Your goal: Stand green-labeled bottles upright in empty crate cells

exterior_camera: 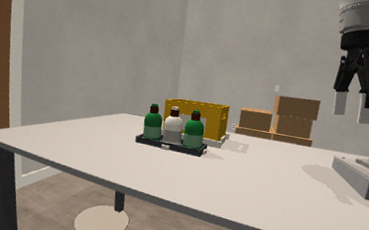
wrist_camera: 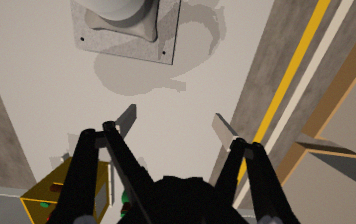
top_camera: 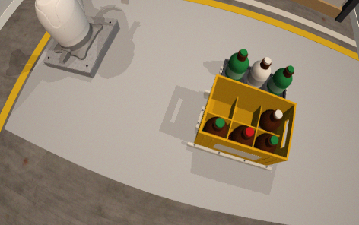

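Observation:
A yellow crate [top_camera: 246,120] stands on the table with four brown bottles in it: a green-capped one [top_camera: 217,125], a red-capped one [top_camera: 245,134], a green-capped one [top_camera: 268,142] and a white-capped one [top_camera: 272,118]. Two cells at the crate's back are empty. Behind it a dark tray [exterior_camera: 171,144] holds two green-labeled bottles [top_camera: 237,65] [top_camera: 281,80] and a white-labeled bottle [top_camera: 260,72] between them, all upright. My gripper [exterior_camera: 350,104] is open and empty, high above the table near the arm's base, far from the tray. The wrist view shows the open fingers over bare table.
The arm's base [top_camera: 81,38] sits on a grey plate at the table's far corner. Cardboard boxes [exterior_camera: 280,118] stand on the floor beyond the table. A yellow line [top_camera: 274,20] marks the floor.

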Controlling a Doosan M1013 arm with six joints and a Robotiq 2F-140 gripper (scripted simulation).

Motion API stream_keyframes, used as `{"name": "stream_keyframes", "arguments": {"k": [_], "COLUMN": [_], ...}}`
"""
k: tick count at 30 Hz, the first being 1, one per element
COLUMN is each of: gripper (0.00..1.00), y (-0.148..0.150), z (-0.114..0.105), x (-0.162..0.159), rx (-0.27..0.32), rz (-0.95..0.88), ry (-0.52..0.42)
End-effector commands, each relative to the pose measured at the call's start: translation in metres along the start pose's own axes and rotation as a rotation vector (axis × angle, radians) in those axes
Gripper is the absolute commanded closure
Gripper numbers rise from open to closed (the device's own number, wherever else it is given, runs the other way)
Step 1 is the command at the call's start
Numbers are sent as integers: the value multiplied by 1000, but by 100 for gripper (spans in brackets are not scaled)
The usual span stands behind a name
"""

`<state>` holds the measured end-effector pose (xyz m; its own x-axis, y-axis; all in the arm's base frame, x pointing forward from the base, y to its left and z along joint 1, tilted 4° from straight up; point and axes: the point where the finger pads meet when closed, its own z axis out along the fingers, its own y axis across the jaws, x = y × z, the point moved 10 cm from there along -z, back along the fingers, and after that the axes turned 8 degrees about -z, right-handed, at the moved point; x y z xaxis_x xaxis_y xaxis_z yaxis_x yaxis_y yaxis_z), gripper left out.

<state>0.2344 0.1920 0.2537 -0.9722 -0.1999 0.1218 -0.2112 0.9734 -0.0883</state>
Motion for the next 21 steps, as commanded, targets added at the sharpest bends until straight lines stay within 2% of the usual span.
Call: {"name": "stream_keyframes", "arguments": {"k": [1,5,7,11,12,13,17,19,20,21], "gripper": [0,0,0,0,0,0,0,0,0,0], "y": [0,-1,-4,-25,-27,-36,-65,-65,-85,-91], "z": [0,-2,-9,-35,-36,-42,-56,-56,-63,-65], "x": [0,-5,-21,-91,-95,-115,-163,-163,-191,-201], "rx": [0,-1,-5,-20,-20,-24,-30,-30,-32,-32], "rz": [0,-7,-29,-129,-129,-166,-249,-249,-294,-294], "ry": [0,-1,-3,-16,-16,-21,-34,-34,-42,-42]}}
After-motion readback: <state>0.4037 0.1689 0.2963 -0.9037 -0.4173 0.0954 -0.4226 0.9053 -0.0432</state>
